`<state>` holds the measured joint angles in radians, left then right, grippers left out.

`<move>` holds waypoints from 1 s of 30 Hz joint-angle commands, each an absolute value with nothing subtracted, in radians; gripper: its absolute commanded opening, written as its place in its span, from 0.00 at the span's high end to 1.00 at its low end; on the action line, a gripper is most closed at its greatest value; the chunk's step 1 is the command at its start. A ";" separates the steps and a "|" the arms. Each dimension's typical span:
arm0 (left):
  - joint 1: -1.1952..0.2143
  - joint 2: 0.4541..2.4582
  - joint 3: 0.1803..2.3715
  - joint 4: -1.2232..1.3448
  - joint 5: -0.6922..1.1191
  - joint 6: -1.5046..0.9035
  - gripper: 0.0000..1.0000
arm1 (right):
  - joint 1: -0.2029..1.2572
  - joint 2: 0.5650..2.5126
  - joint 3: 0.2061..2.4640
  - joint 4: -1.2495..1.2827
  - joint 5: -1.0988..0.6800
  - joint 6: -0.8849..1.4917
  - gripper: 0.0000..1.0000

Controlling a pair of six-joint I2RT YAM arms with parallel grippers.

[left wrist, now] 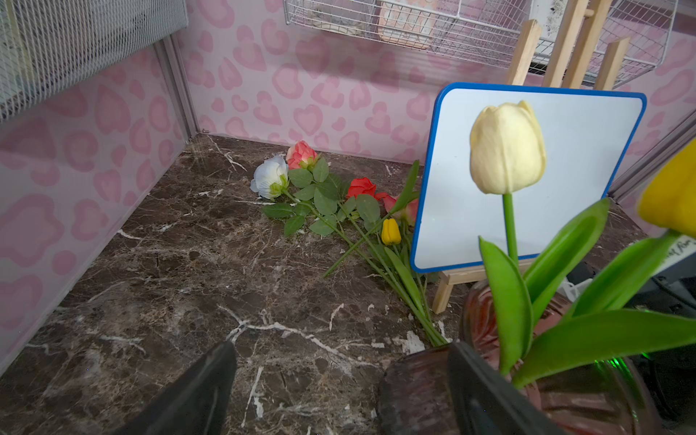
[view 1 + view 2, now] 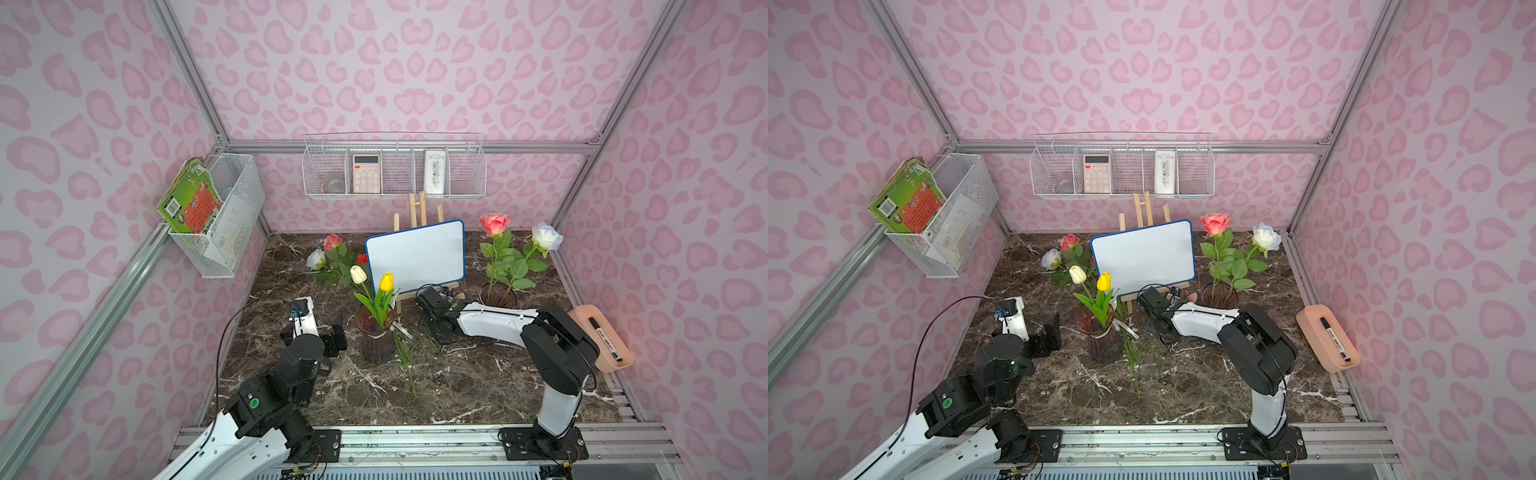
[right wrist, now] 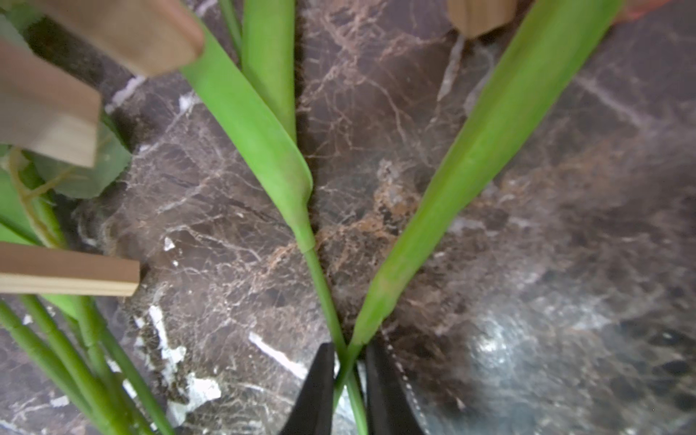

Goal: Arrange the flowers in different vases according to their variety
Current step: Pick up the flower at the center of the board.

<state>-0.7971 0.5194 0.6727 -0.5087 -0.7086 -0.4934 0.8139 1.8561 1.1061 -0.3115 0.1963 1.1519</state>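
Note:
A narrow-necked ribbed vase (image 2: 376,336) holds a white tulip (image 2: 358,274) and a yellow tulip (image 2: 387,281). My left gripper (image 1: 341,346) stands open beside it, clear of the vase's wall (image 1: 414,388). The wider vase (image 2: 497,296) at the back right holds a pink rose (image 2: 494,223) and a white rose (image 2: 546,236). More roses (image 1: 301,180) and a small yellow tulip (image 1: 390,231) lie on the table by the whiteboard. My right gripper (image 3: 349,348) is low over the table near the easel's foot, its jaws closing on a thin green tulip stem (image 3: 320,278) with long leaves.
A blue-framed whiteboard (image 2: 415,257) on a wooden easel stands mid-table behind both grippers. Loose stems (image 2: 405,357) trail toward the front. A peach tray (image 2: 615,361) with a marker sits at the right edge. Wire baskets (image 2: 395,172) hang on the back and left walls.

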 commanded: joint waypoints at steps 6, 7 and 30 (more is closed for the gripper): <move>-0.798 0.522 0.674 -0.501 -0.719 -0.483 0.08 | 0.808 1.830 1.107 -0.314 0.206 1.166 1.00; -0.796 0.520 0.673 -0.501 -0.721 -0.483 0.08 | 0.808 1.820 1.107 -0.314 0.210 1.165 1.00; -0.797 0.529 0.637 -0.498 -0.799 -0.515 0.04 | 0.942 1.383 1.161 -0.376 0.510 0.994 1.00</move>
